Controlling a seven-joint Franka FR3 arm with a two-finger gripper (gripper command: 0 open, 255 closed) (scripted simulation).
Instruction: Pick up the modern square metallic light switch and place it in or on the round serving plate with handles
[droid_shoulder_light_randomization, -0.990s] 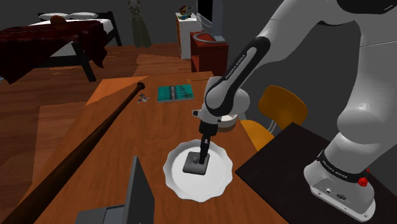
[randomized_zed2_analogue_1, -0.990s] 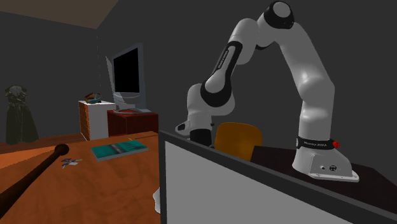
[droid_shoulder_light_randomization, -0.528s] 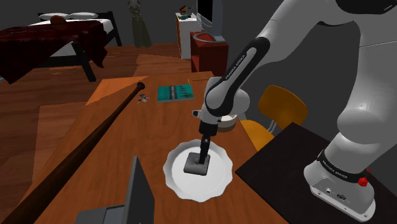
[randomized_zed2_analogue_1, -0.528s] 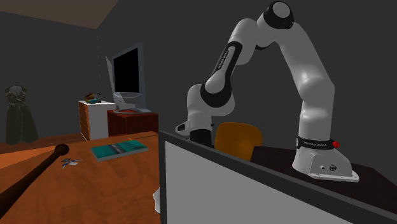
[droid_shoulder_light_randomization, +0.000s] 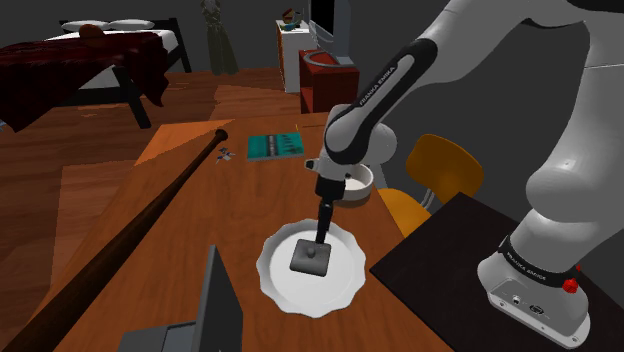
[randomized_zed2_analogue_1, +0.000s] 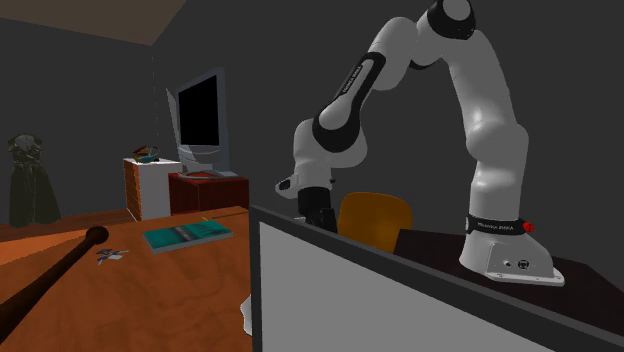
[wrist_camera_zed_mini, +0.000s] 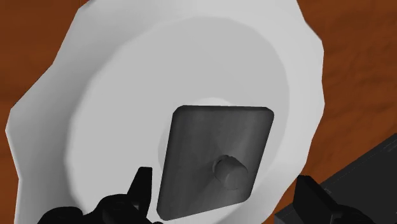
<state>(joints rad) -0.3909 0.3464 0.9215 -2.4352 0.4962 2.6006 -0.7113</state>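
Lifted off the grey switch (droid_shoulder_light_randomization: 310, 259) with the tool (droid_shoulder_light_randomization: 319, 238) spread open and empty; keep going straight up, leaving the switch flat on the white plate (droid_shoulder_light_randomization: 280, 286), lower middle of frame.

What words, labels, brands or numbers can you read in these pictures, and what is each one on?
"FRANKA EMIKA": white letters along the arm's dark forearm.
White lettering on the base band: too small to read.
Marks on the teal book: too blurred to read.
The switch and the plate carry no text.
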